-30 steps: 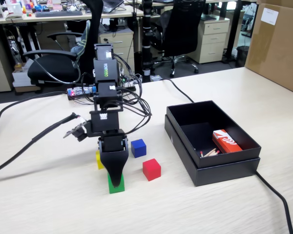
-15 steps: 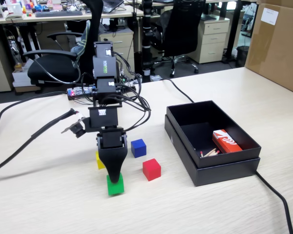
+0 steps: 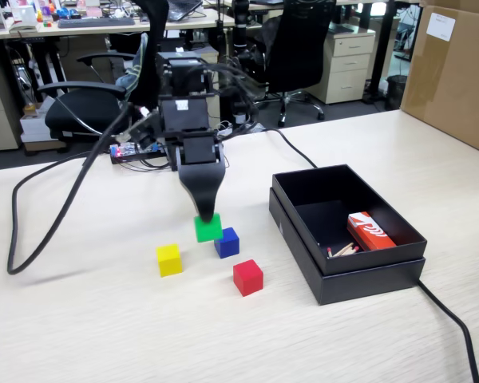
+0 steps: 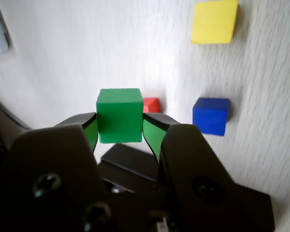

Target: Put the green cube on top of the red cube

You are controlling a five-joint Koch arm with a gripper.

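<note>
The green cube (image 3: 207,228) (image 4: 119,115) hangs in the air, clamped between the green-lined tips of my gripper (image 3: 207,217) (image 4: 120,123), which is shut on it. In the fixed view it hovers above the table just left of the blue cube. The red cube (image 3: 247,277) rests on the table in front and to the right of it. In the wrist view only a corner of the red cube (image 4: 152,104) peeks out behind the green one.
A blue cube (image 3: 227,242) (image 4: 211,115) and a yellow cube (image 3: 169,259) (image 4: 214,21) sit on the table near the red one. An open black box (image 3: 367,275) holding a red-and-white carton (image 3: 370,231) stands to the right. Cables (image 3: 56,219) trail on the left.
The gripper has lifted the green cube off the table and carried it up and back toward the blue cube; the yellow cube, earlier hidden behind the arm, now shows fully.
</note>
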